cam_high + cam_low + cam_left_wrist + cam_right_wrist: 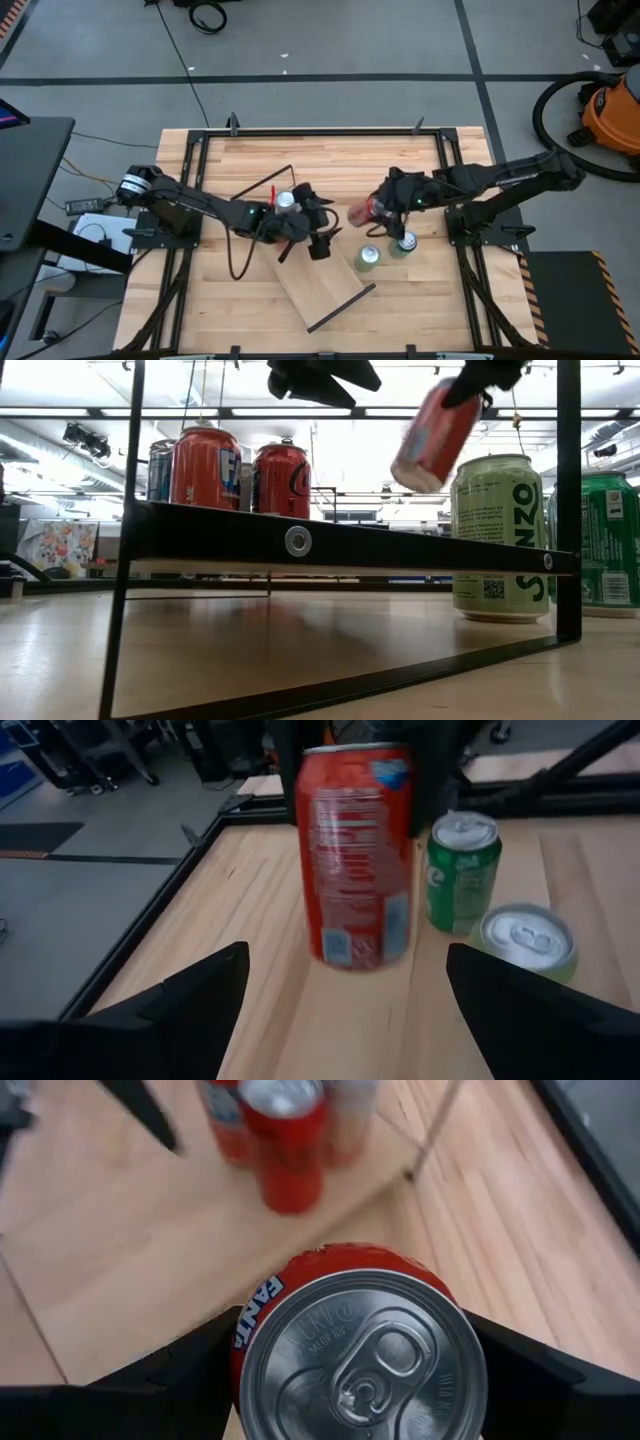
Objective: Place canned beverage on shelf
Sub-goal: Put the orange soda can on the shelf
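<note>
Holding red aluminium can (362, 212) clenched in right fingers (352, 1380), tilted | pale wood plank shelf (318, 283) lies lower-left | left fingers (345, 995) released.

The left gripper (345, 995) has its two dark fingers (200, 995) spread wide apart with nothing between them. Beyond the gap, a red can (355, 850) stands upright against dark arm parts behind it, its base looking clear of the pale wooden tabletop (250, 920). Just beside it a green can (462, 870) stands on the wood, and nearer the camera a lighter green can (528, 940) shows its silver top. A black frame rail (160, 915) edges the tabletop, with grey floor (90, 890) past it
</note>
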{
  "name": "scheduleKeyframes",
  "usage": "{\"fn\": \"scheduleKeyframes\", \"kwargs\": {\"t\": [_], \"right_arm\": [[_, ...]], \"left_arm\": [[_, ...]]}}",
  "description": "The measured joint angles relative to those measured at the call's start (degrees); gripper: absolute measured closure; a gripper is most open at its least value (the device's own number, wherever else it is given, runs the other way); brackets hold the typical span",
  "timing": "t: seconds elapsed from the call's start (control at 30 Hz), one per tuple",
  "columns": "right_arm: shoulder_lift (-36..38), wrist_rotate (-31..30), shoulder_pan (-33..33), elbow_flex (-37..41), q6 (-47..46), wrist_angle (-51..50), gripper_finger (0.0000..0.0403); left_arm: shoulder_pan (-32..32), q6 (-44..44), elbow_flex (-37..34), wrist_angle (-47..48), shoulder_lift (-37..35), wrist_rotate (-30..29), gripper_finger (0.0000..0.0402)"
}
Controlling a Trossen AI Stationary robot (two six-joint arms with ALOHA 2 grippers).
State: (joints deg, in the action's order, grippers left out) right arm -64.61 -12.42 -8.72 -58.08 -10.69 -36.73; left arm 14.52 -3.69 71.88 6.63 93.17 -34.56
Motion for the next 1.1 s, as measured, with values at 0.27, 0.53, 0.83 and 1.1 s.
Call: {"fn": "scheduleKeyframes", "kwargs": {"t": [0.27, 0.53, 0.83, 1.1], "right_arm": [[-0.05, -4.47, -4.14, -0.02, 3.56, 6.77, 0.0079], [-2.15, -3.74, -4.47, -0.02, 3.44, 7.54, 0.0079], [-3.18, -3.56, -5.17, 0.0, 7.0, 10.74, 0.0079], [-3.31, -4.07, -5.14, 0.0, 8.94, 12.43, 0.0076]], "left_arm": [[-1.05, -1.08, 0.13, -6.93, 2.48, 3.45, 0.0051], [-1.62, 2.75, 0.1, -14.13, 5.35, 3.79, 0.0051], [-3.12, 1.51, 0.11, -14.44, 6.77, 7.24, 0.0051], [-3.51, 1.95, 0.11, -14.44, 7.19, 8.31, 0.0055]]}}
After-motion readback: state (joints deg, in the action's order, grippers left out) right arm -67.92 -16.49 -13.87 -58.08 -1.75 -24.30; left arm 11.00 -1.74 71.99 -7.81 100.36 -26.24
